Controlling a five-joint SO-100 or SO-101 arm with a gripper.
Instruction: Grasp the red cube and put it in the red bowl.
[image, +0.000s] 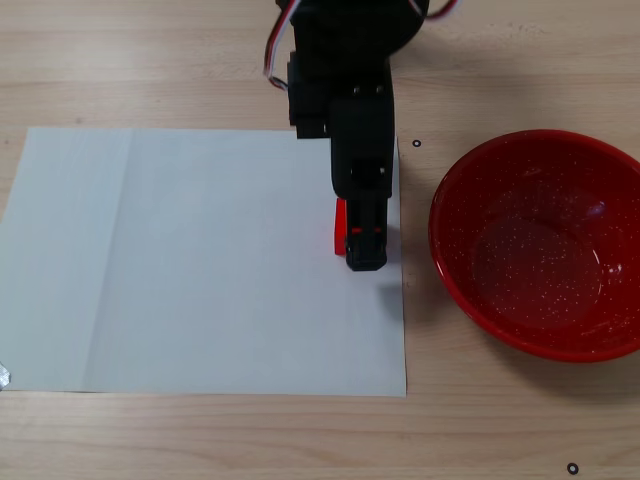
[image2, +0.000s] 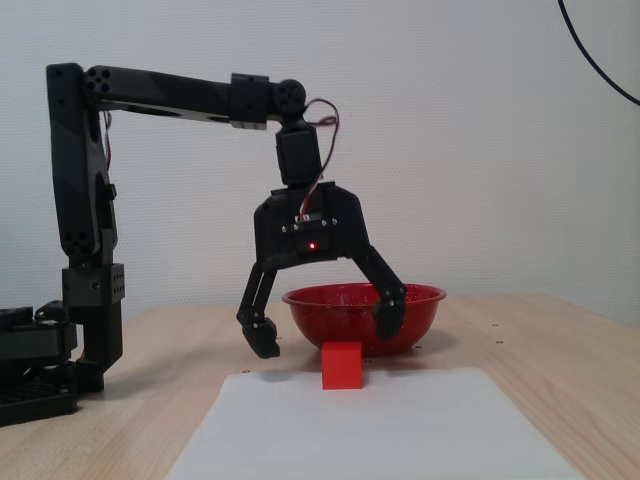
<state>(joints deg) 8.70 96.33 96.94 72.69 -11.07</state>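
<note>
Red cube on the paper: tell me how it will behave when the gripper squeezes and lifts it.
The red cube looks rigid, with flat faces, so it probably won't roll. Small beside the red bowl, it is likely light. The open gripper straddles it; on the smooth paper it may slide if nudged.

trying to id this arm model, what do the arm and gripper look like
The matte black arm is built of blocky segments with round screw holes. Red, white and black wires loop near the wrist. The black two-finger gripper has curved, claw-like fingers under a wide housing with a small lit red LED.
</note>
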